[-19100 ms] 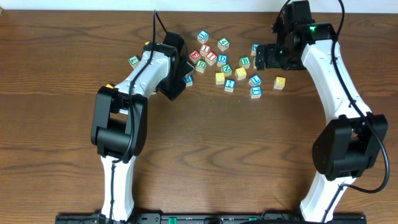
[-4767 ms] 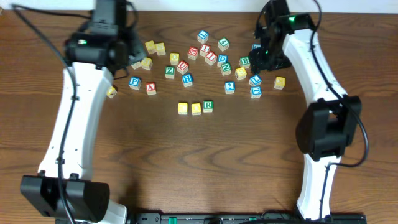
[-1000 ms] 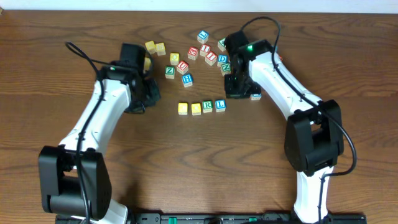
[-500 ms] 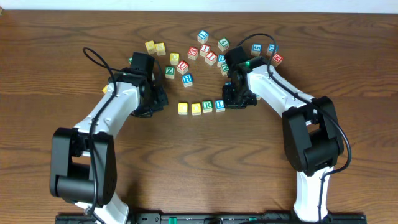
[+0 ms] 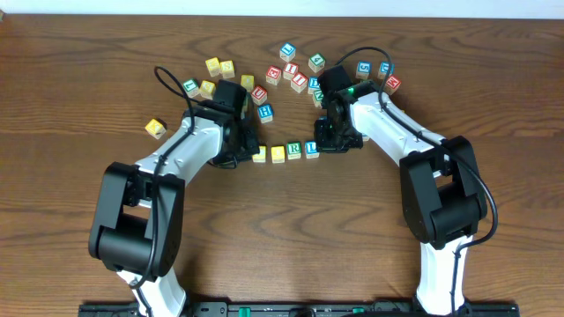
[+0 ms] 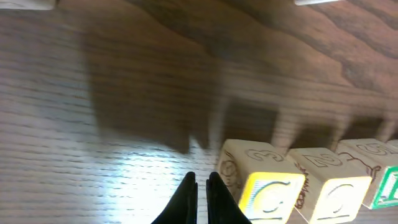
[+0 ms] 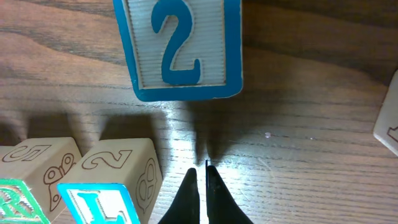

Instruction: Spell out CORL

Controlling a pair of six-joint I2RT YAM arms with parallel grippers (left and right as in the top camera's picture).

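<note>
**CORL row set; ends being squared**

The row of four cubes (image 5: pixel 294 151) lies between the arms: yellow, yellow, green R, blue L. Left gripper (image 6: pixel 202 182) and right gripper (image 7: pixel 200 177), both pinched closed and empty, flank its ends. Next, I'd guess: gentle inward nudges.

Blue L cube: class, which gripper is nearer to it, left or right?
Right. The right gripper sits just beside the blue L cube; the left gripper is at the row's opposite end, by the yellow cube.
</note>
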